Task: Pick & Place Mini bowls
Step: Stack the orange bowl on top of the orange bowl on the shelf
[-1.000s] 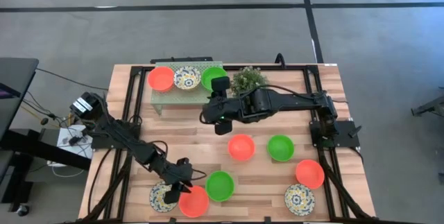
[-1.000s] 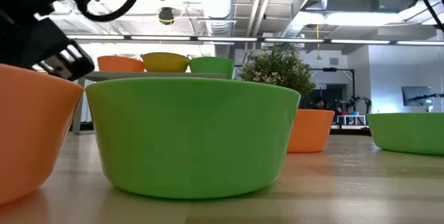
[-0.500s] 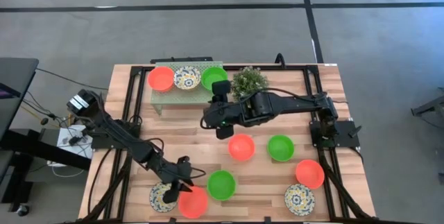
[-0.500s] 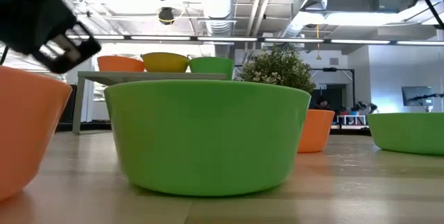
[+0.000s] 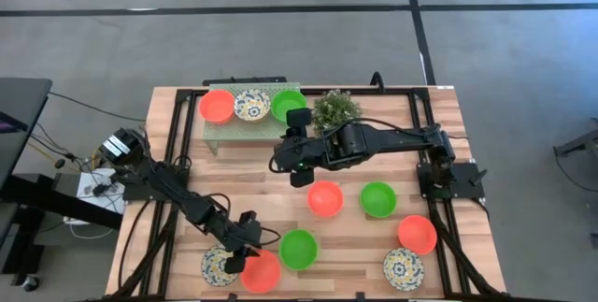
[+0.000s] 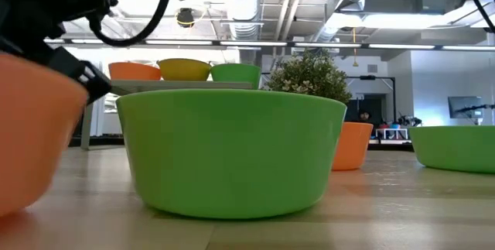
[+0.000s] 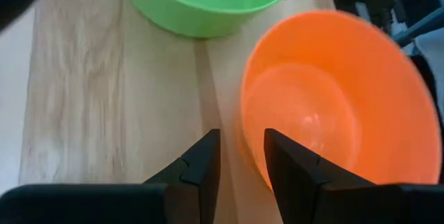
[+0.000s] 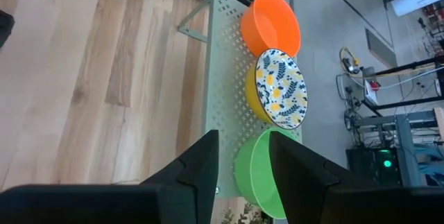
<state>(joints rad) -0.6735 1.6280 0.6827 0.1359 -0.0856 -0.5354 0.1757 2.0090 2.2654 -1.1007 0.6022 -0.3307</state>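
Several mini bowls stand on the wooden table [image 5: 187, 166]. At its near edge is a red-orange bowl [image 5: 262, 274] [image 7: 326, 106] [image 6: 31, 142], with a green bowl [image 5: 299, 248] [image 6: 232, 149] to its right and a floral bowl [image 5: 217, 266] to its left. My left gripper [image 5: 245, 251] [image 7: 241, 144] is open, low over the red-orange bowl's left rim. My right gripper [image 5: 283, 155] [image 8: 239, 161] hangs open and empty above the table's middle. It is near a green shelf [image 5: 224, 129] that carries three bowls: red-orange [image 8: 272, 21], floral [image 8: 279, 89] and green [image 8: 255, 172]. My left gripper stands astride the red-orange bowl's left rim [image 7: 244, 123], slanting down from the table's left. One finger [image 7: 295, 168] is inside the bowl and the other finger [image 7: 201, 172] is outside it. Whether either finger touches the wall I cannot tell.
More bowls stand on the table's right half: red-orange [image 5: 324, 198], green [image 5: 377, 198], red-orange [image 5: 417, 234] and floral [image 5: 403, 267]. A small bushy plant [image 5: 334, 108] stands beside the shelf. Black rails [image 5: 439, 227] run along both sides of the table.
My left gripper has sunk onto the red-orange bowl's rim, still open. The green bowl has slid a little toward the table's right edge. In the low view the red-orange bowl has shifted and now stands larger at the left.
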